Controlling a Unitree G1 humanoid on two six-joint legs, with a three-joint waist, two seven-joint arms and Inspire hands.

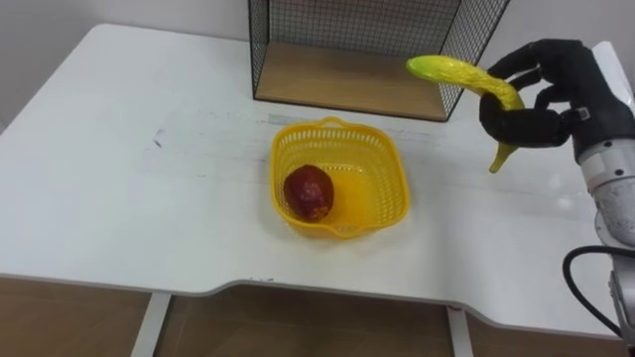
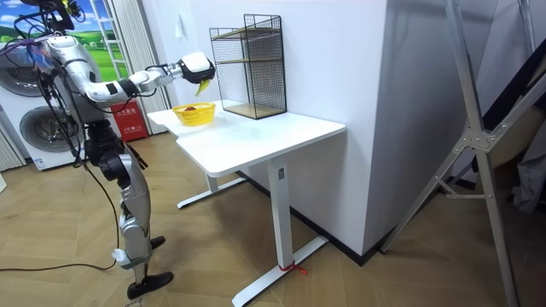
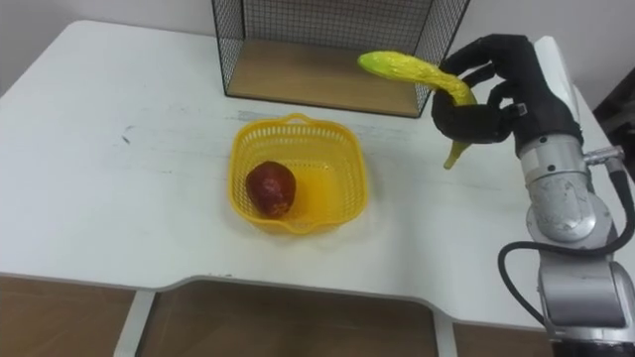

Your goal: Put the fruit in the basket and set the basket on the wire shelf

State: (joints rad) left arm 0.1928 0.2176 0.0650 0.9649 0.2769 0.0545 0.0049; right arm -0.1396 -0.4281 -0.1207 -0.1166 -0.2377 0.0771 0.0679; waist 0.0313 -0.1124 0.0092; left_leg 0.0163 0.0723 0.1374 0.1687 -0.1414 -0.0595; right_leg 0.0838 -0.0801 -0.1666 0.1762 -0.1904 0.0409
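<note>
Left of the right hand and lower, the basket stands on the tabletop. It is just in front of the shelf and does not touch it. One fruit, the apple, lies inside the basket against its left wall. The right part of the basket floor is free.

Between basket and hand, the banana is held clear of the tabletop. Its long axis runs from upper left to lower right. The free end points left, toward the shelf front, and the stem end hangs down below the fingers. The free end appears left of the right front corner of the shelf, roughly in line with the right side of the basket rim and not over the basket opening.

The right hand is closed round the banana near the stem end, with the fingers curled over it and the thumb beneath. In the room view the hand is raised above basket level.

Judgement: the banana is on its way to the basket. The coming move calls for travel left and toward the robot, then down. The free end leads, so it should enter over the free right part of the basket, clear of the apple.
</note>
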